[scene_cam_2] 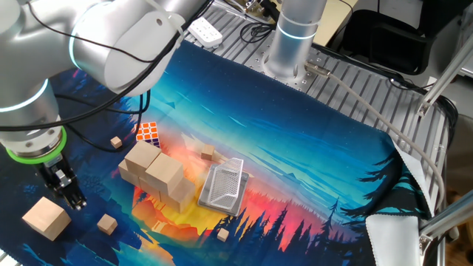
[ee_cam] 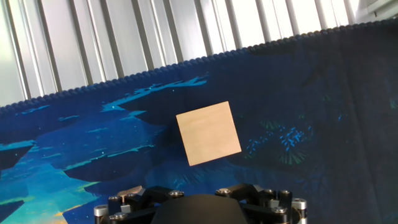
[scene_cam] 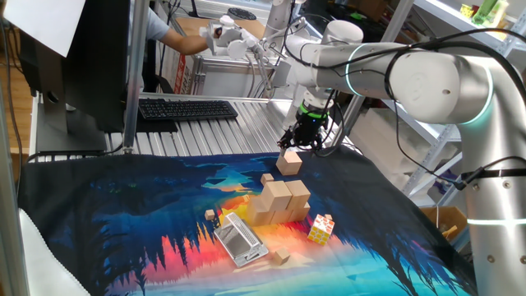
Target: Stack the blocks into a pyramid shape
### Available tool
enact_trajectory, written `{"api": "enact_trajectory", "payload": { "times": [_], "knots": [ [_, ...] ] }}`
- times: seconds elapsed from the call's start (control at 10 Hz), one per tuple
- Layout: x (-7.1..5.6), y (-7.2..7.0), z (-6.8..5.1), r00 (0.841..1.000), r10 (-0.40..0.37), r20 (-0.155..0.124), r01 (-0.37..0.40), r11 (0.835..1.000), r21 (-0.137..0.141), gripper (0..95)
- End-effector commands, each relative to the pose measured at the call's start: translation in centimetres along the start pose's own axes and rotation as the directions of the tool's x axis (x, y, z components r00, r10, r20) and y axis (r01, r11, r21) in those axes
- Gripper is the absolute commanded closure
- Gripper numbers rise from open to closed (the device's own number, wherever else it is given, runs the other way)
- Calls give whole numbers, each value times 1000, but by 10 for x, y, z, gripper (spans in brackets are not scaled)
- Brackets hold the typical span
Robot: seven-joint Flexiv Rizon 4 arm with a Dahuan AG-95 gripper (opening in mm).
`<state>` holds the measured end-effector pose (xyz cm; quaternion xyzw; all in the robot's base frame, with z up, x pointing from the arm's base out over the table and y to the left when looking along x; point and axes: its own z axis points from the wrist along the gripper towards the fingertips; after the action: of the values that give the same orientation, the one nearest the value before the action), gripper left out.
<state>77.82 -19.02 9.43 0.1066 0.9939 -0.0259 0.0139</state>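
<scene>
A printed mat (scene_cam: 148, 214) in deep blue and orange, showing a forest at sunset, covers the table. Going left to right in one fixed view: a tiny wooden cube (scene_cam: 210, 215) lies on the mat, then a ridged silver metal tray (scene_cam: 240, 240) with another tiny wooden cube (scene_cam: 281, 257) near its corner. Next comes a cluster of plain light-tan wooden blocks (scene_cam: 279, 203), packed together and touching, with at least one sitting on top of the others. Just right of the cluster rests a multicoloured puzzle cube with yellow faces (scene_cam: 321, 229). Behind the cluster, well apart from it, a single light-tan wooden block (scene_cam: 288, 162) lies alone near the mat's far edge. The black two-finger gripper (scene_cam: 301, 144) hangs above and to one side of this lone block, pointing down, jaws spread wide and holding nothing.
</scene>
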Motion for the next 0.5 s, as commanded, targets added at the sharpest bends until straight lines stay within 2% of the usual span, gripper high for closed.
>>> {"api": "enact_trajectory", "payload": {
  "times": [0.1,0.5],
  "knots": [
    [1,-1,0,1000,4,1,-4,1000,1,0],
    [1,-2,0,1000,6,2,-6,1000,2,0]
  ]
}}
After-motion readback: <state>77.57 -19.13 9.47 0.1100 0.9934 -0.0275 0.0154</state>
